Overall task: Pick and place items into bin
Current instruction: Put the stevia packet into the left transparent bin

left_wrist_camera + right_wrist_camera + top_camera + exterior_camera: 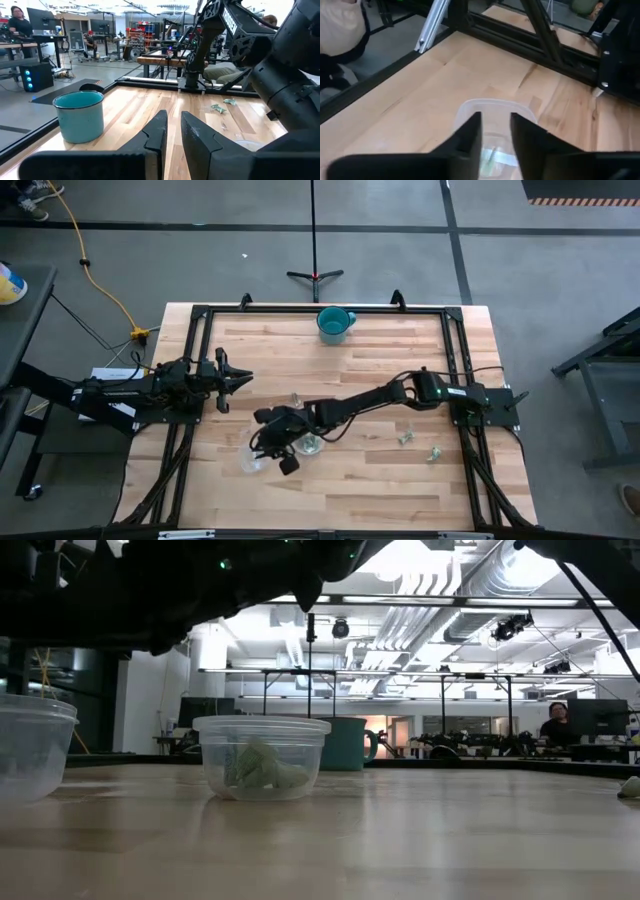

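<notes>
A clear plastic bin [262,758] stands on the table with several pale green shiny pieces [258,768] lying in it; in the high view it is this bin [310,444]. Two more pieces [405,438] [435,452] lie loose on the wood to the right. My right gripper [277,448] hangs part open over the table, left of its middle. In its wrist view its fingers [470,135] straddle the sight of a clear bin [495,107] below, touching nothing. My left gripper [240,380] waits at the table's left, its fingers [159,132] a narrow gap apart.
A second clear container [30,745] [252,462] sits nearer the near edge, just left of my right gripper. A teal cup [335,323] stands at the far edge. A black frame [455,340] borders the table. People sit at desks in the room beyond.
</notes>
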You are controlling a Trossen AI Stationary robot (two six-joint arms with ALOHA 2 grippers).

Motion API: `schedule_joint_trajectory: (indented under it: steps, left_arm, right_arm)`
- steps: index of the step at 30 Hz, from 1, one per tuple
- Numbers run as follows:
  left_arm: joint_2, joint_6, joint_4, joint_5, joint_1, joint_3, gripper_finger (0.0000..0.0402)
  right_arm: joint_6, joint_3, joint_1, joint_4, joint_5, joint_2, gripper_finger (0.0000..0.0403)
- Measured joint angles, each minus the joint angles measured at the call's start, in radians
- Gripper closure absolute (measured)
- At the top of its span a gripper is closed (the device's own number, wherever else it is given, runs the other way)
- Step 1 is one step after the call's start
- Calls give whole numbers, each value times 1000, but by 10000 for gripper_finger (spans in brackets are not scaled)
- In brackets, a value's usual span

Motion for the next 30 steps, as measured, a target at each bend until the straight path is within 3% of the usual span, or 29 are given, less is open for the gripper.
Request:
schedule_joint_trajectory:
  steps: [6,10,14,19,26,30]
  left_arm:
    - [0,0,0,0,0,0,309]
    - [0,0,-3,0,0,0,309]
    - [0,0,-9,0,0,0,309]
    - [0,0,-9,0,0,0,309]
    - [0,0,-8,0,0,0,309]
    - [0,0,-8,0,0,0,309]
  right_arm:
    - [37,0,-4,-17,83,-4,218]
    - [88,0,-18,-160,89,-60,195]
    - [179,3,-24,-387,128,-125,194]
    - [190,-1,21,-625,257,-173,207]
    - [292,0,79,-841,462,-246,246]
    - [272,-1,136,-846,497,-265,268]
